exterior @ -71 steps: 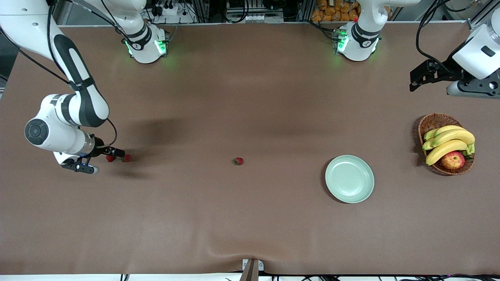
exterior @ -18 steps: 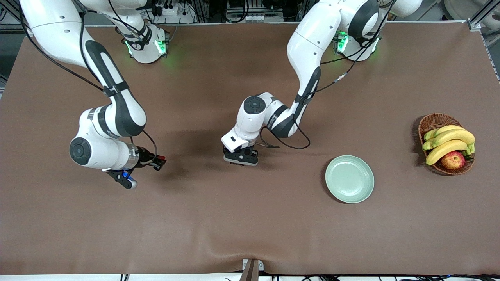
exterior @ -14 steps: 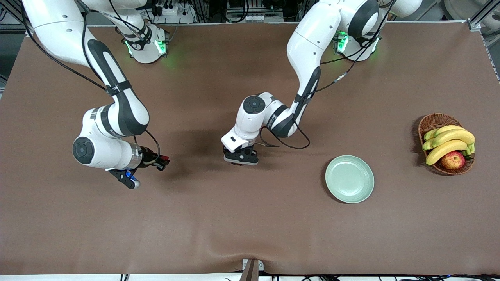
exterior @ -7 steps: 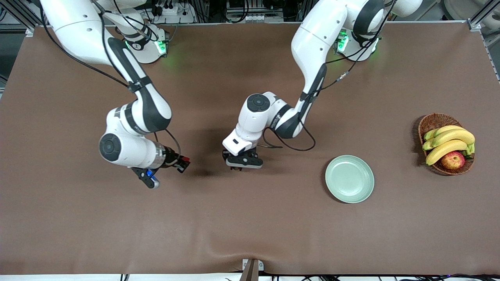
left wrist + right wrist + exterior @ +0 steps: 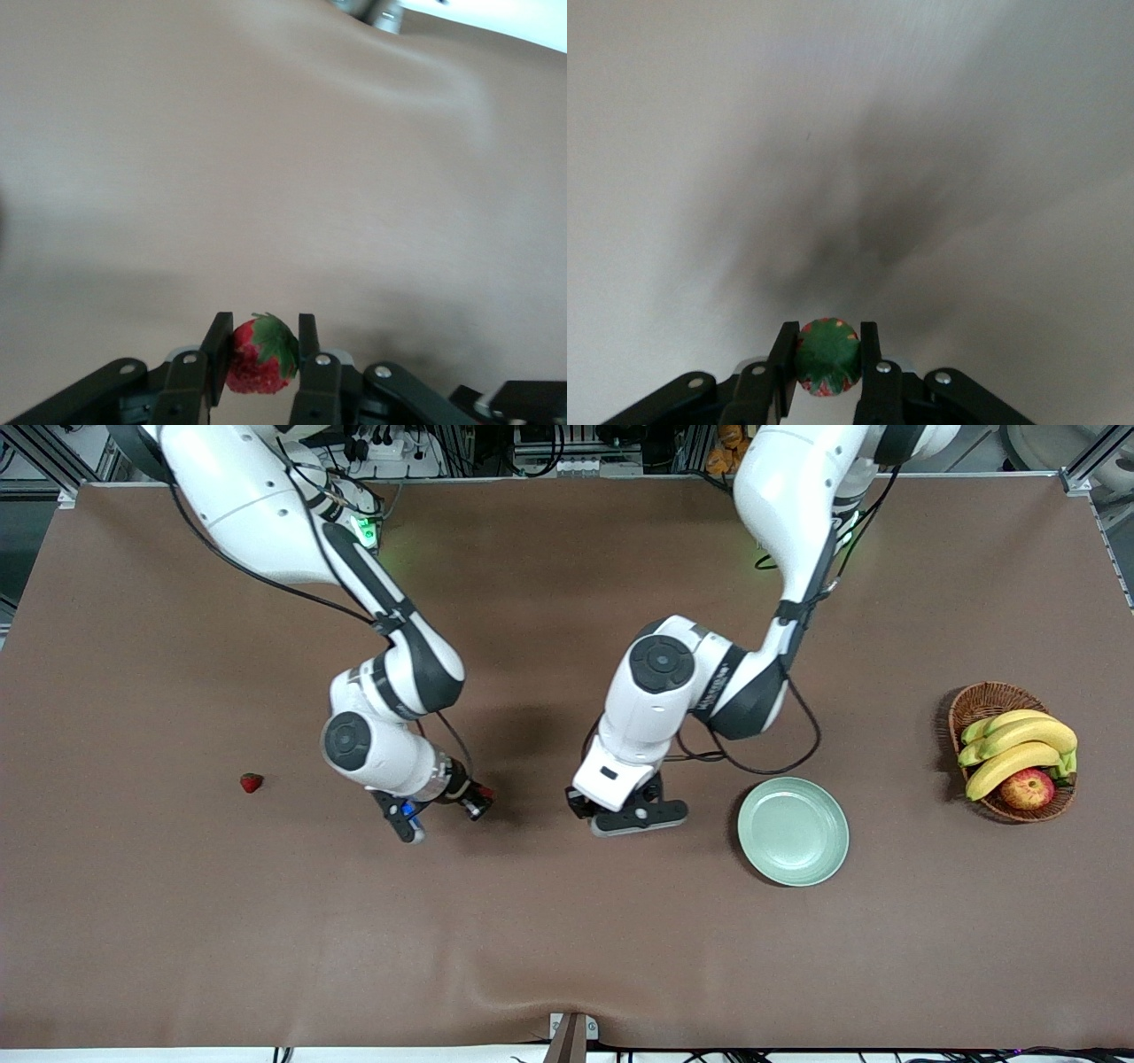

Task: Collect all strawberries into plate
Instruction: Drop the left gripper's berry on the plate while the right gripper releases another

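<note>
Left hand (image 5: 260, 359) pinched tight on a strawberry (image 5: 260, 357), up over the worktop (image 5: 567, 921) beside the plate (image 5: 793, 831). Right hand (image 5: 825, 359) pinched on another strawberry (image 5: 827, 356). Third strawberry (image 5: 252, 782) lying toward the right arm's end.

In the front view the left gripper (image 5: 620, 821) hides the strawberry (image 5: 260, 356) clamped between its fingers (image 5: 217, 347). In both wrist views the picture's edge cuts off the gripper bodies below the fingers. The right gripper's (image 5: 478, 802) berry (image 5: 827, 355) shows mostly its green top.
</note>
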### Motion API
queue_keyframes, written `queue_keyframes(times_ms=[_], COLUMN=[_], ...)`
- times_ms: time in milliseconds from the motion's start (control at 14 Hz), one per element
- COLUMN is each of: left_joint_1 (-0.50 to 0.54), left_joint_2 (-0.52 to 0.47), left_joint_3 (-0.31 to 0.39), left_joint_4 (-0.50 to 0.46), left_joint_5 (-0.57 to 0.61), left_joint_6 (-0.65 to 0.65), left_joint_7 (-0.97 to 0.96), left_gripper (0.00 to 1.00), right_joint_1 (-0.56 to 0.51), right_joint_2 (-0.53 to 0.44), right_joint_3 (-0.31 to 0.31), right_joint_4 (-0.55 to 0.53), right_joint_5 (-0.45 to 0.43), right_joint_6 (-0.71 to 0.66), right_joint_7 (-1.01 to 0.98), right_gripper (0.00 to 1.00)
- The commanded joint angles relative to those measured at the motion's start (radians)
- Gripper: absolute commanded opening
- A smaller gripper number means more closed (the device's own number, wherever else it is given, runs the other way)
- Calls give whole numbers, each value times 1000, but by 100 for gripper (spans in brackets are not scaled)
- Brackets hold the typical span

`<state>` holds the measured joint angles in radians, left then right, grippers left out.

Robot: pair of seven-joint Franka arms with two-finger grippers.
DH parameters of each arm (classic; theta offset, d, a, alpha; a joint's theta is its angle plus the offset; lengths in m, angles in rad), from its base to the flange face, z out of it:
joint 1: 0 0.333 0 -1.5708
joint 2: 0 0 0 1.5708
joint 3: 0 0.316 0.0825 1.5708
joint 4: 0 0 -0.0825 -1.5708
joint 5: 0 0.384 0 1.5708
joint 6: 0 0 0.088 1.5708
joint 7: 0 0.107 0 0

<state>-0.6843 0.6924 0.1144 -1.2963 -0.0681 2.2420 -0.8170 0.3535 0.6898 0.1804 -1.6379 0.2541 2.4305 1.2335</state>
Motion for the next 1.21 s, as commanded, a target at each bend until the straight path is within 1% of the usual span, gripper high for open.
queue_keyframes(times_ms=[0,143,285,499,570,641,713,784,855,927,1069,1140], left_joint_1=[81,156,195,235,247,265,279,282,290,296,305,308], left_joint_2=[-129,-184,-208,-223,-225,-226,-226,-225,-225,-225,-226,-226], left_joint_3=[-2,-2,-2,-2,-2,-2,-2,-2,-4,-4,-4,-4], left_joint_4=[-86,-103,-107,-107,-106,-107,-107,-109,-109,-109,-109,-110], left_joint_5=[1,19,31,47,47,48,50,60,68,70,70,70], left_joint_6=[-123,-183,-234,-258,-266,-268,-269,-269,-271,-271,-271,-271], left_joint_7=[-21,-21,-11,-7,-7,-5,-1,1,-1,-1,1,1], left_gripper=[0,0,0,0,0,0,0,0,0,0,0,0], right_joint_1=[80,116,160,200,203,214,222,225,226,225,220,210], right_joint_2=[83,108,132,160,168,177,178,180,178,175,169,165], right_joint_3=[-12,-13,-18,-22,-22,-22,-27,-30,-30,-30,-36,-38], right_joint_4=[96,133,153,164,164,164,167,167,170,178,207,217], right_joint_5=[7,5,-1,-4,-4,-4,-4,-4,-4,-7,-21,-22], right_joint_6=[39,41,45,97,101,102,102,102,101,94,75,29], right_joint_7=[124,193,248,294,299,299,300,301,304,316,316,316], right_gripper=[1,2,4,9,24,34,34,38,71,100,100,100])
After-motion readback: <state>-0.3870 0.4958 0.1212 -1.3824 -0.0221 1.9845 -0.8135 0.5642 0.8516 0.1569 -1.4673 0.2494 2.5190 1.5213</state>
